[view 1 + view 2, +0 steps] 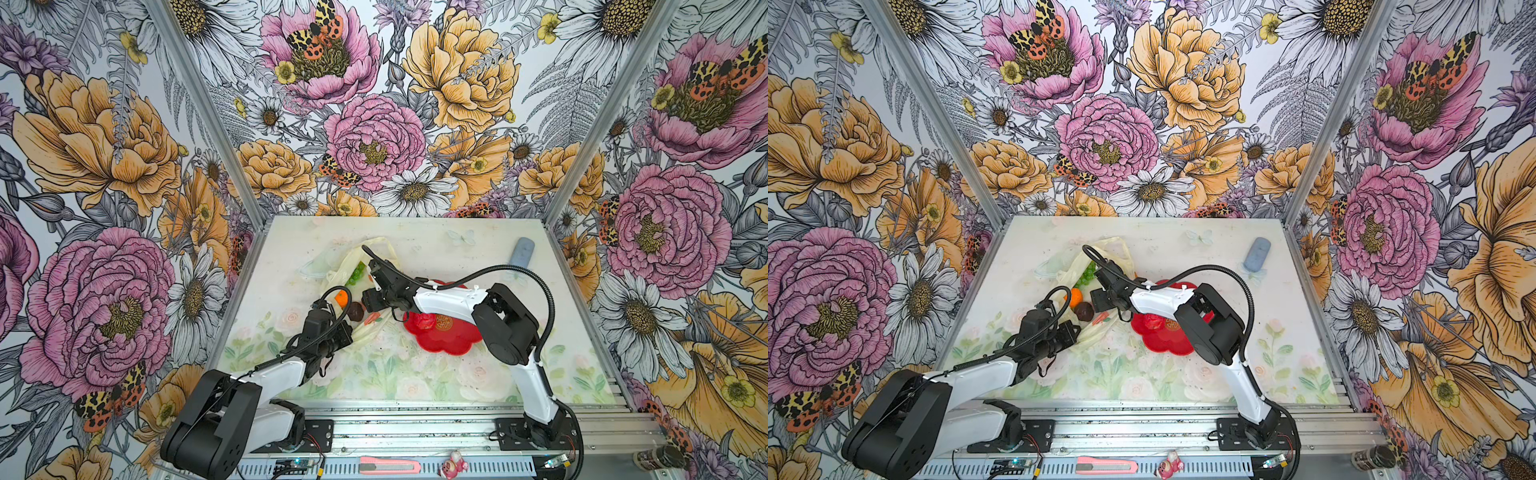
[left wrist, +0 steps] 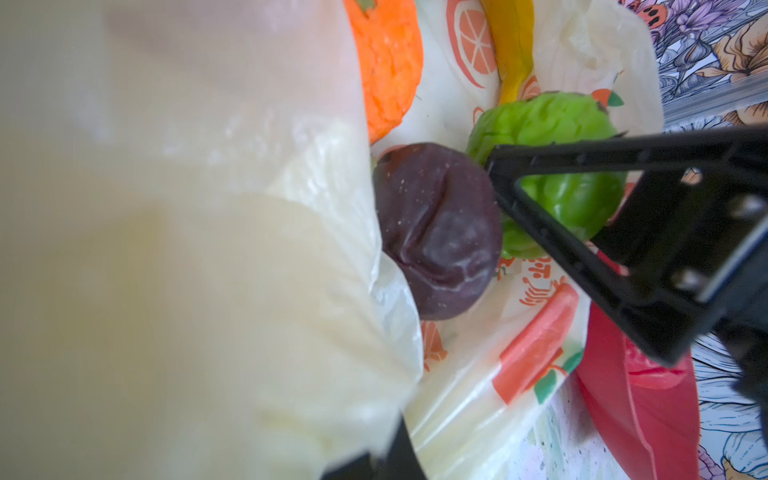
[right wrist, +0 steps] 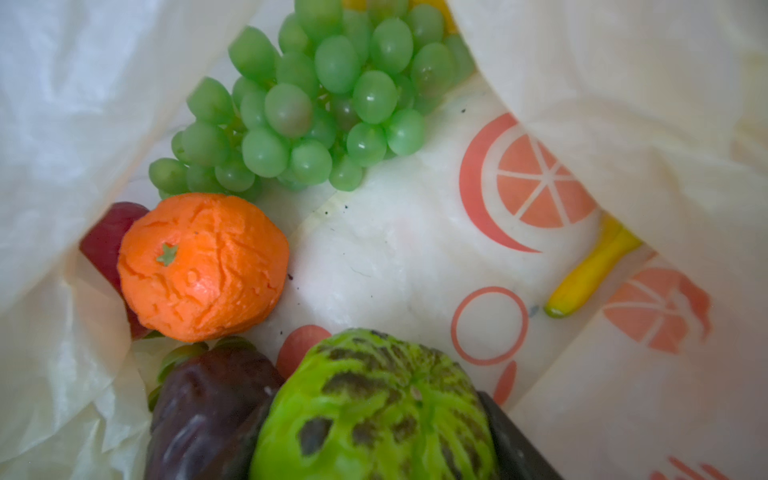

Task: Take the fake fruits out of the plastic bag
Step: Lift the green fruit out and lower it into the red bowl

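The cream plastic bag point(image 1: 340, 266) point(image 1: 1073, 264) lies open left of centre. My left gripper point(image 1: 351, 332) point(image 2: 382, 461) is shut on the bag's near edge, and the film fills most of the left wrist view. Inside the bag lie green grapes point(image 3: 316, 108) point(image 1: 356, 274), an orange point(image 3: 203, 266) point(image 2: 386, 62), a dark purple fruit point(image 2: 436, 232) point(image 1: 356, 311), a banana point(image 3: 590, 274) and a red fruit point(image 3: 104, 241) half hidden behind the orange. My right gripper point(image 1: 368, 301) point(image 3: 374, 415) is inside the bag's mouth. Its fingers press both sides of the green round fruit point(image 3: 374, 407) point(image 2: 552, 124).
A red flower-shaped plate point(image 1: 440, 340) point(image 1: 1163, 340) lies right of the bag under my right arm, with a red piece point(image 1: 424, 321) on it. A pale print on the table top shows left of the bag. At the back right lies a blue-grey object point(image 1: 522, 251). A pink knife point(image 1: 388, 465) rests on the front rail.
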